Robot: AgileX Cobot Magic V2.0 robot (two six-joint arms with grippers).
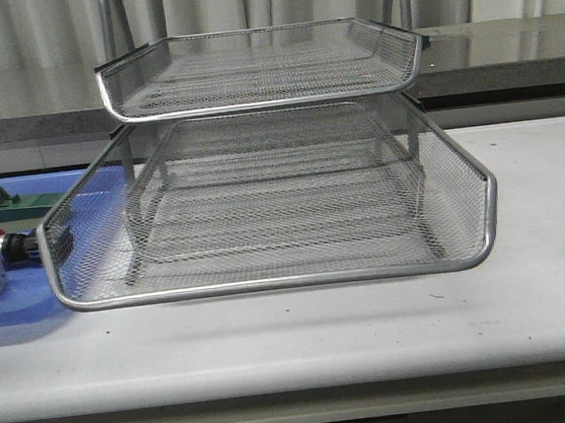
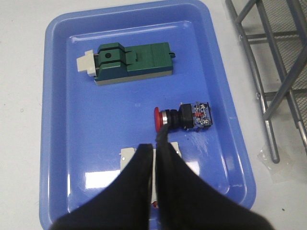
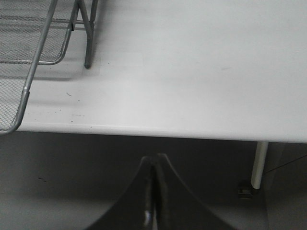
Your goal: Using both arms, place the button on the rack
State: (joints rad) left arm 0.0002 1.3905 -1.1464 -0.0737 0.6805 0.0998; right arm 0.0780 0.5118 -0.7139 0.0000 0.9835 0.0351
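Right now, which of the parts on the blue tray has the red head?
The button, lying on its side by the left tool. The green block and the white block lack one.

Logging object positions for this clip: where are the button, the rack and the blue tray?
button (image 2: 184,118): left wrist view, on the black collar between red head and body.
rack (image 1: 269,284): front view, on the lower tray's front metal rim.
blue tray (image 2: 230,143): left wrist view, on its raised rim nearest the rack.
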